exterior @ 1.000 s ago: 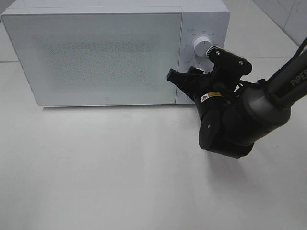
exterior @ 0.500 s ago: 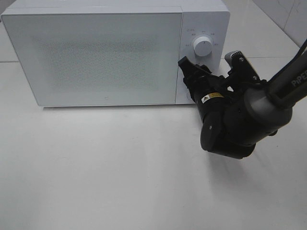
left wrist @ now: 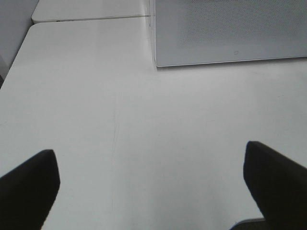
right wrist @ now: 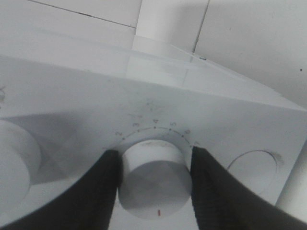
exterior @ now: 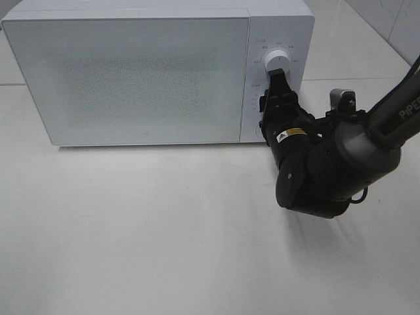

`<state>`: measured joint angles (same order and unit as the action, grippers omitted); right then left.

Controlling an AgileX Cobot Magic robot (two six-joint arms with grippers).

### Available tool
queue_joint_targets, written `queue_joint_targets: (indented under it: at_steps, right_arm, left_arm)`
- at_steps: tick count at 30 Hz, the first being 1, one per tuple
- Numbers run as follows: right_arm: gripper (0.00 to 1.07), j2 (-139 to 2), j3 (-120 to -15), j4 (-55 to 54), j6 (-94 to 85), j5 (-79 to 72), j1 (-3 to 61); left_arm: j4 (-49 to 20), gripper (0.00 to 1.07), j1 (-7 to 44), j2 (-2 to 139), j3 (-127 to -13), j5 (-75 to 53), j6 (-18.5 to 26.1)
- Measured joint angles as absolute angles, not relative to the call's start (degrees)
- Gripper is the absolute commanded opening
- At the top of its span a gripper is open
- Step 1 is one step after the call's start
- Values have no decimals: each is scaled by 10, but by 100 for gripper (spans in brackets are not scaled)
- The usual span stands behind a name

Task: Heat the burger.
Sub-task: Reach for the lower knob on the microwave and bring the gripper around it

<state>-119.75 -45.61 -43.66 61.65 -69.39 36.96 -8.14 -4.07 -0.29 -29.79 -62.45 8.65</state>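
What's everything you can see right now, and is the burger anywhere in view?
microwave: one, white, at the back of the table, door closed.
upper dial: one, white, on the control panel beside the door, untouched.
lower dial: one, white with a small red mark, on the same panel, between the right gripper's fingers.
table: one, white, under the microwave.
burger: none in view in any camera.
left gripper: one, black, open, over bare table in front of the microwave.
right gripper: one, black, closed on the lower dial.
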Motion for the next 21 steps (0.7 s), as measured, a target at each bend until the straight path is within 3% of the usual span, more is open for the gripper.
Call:
queue_joint_targets:
  at_steps: [21]
  right_arm:
    - [0, -1197, -455, -437, 893, -690, 369]
  left_arm:
    - [-81, 98, -41, -3, -298, -625, 87]
